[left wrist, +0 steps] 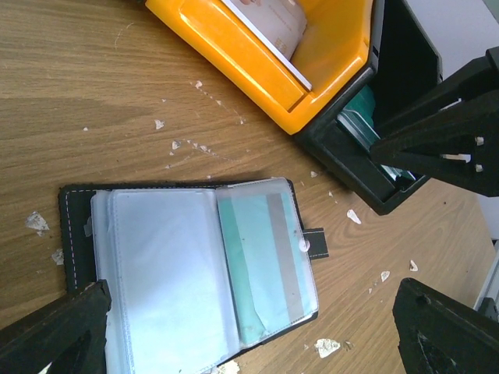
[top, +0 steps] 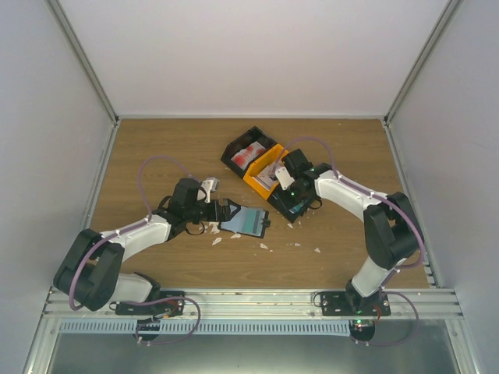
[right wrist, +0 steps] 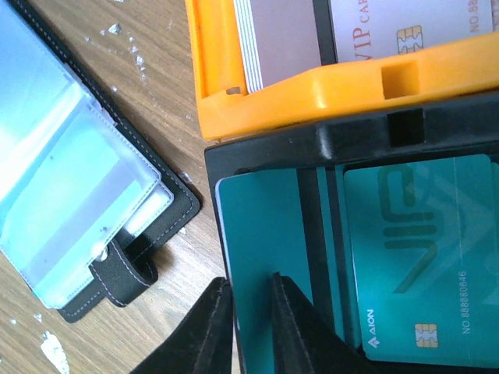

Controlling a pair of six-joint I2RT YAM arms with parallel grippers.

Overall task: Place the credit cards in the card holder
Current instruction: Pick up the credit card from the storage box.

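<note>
The black card holder (left wrist: 74, 234) lies open on the table, and a teal card (left wrist: 265, 257) shows inside its clear sleeve. My left gripper (left wrist: 249, 335) hangs over it, open wide with nothing between the jaws; in the top view it is (top: 226, 212) beside the holder (top: 248, 221). My right gripper (right wrist: 251, 312) reaches into a black bin (right wrist: 312, 140). Its jaws stand narrowly apart over the left edge of a teal credit card (right wrist: 265, 226), with a gap still showing. A second teal card (right wrist: 421, 257) lies beside it.
An orange bin (right wrist: 312, 93) with pale cards (right wrist: 277, 39) touches the black bin. A further black bin (top: 245, 152) behind holds red-and-white cards. White scraps (left wrist: 327, 347) litter the wood. The holder's strap (right wrist: 129, 269) lies close to the black bin.
</note>
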